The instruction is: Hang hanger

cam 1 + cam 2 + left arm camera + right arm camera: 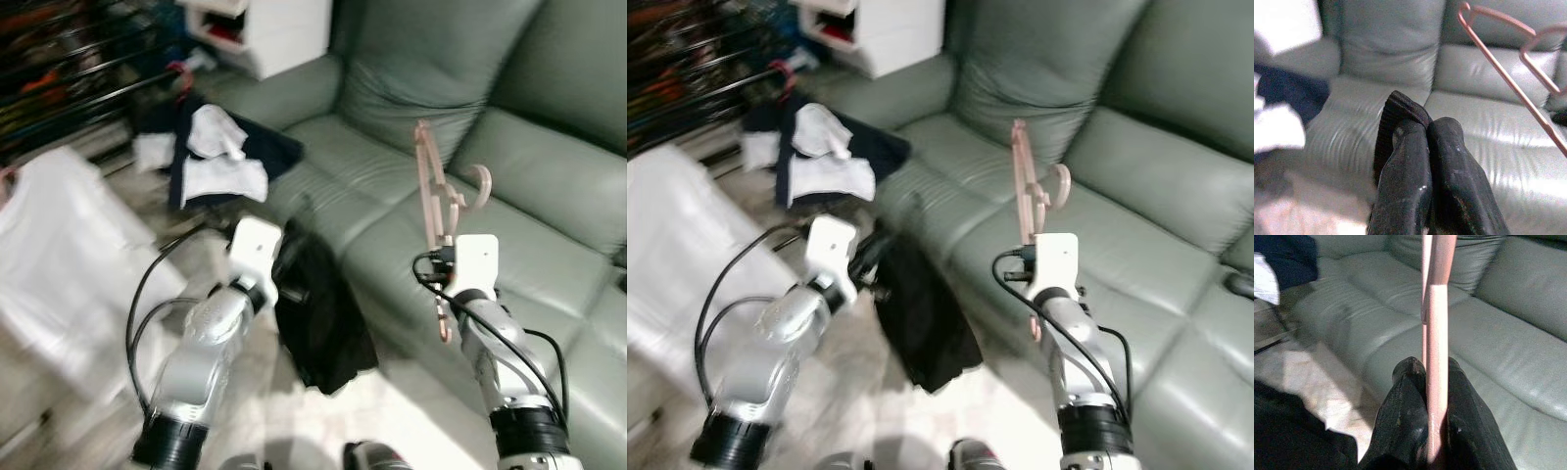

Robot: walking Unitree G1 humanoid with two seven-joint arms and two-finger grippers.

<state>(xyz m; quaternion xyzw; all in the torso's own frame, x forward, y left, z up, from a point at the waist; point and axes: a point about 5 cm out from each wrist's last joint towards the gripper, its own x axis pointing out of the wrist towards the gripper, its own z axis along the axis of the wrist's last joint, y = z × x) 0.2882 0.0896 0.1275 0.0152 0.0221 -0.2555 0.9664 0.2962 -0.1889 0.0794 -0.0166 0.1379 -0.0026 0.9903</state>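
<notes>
A pink hanger point(437, 191) stands upright above my right gripper point(449, 241), which is shut on its lower bar, in front of the green sofa point(411, 88). In the right wrist view the hanger point(1436, 323) runs up between the two black fingers point(1403, 426). My left gripper point(1425, 128) is shut on the edge of a black garment point(318, 313), which hangs down over the sofa's front edge. The hanger point(1508, 78) also crosses the left wrist view.
Dark blue and white clothes point(220, 152) hang on a hanger by the sofa's left end. A white cloth point(59, 255) hangs at the left. A drying rack point(69, 69) and a white cabinet point(269, 34) stand behind. The floor point(392, 411) is pale.
</notes>
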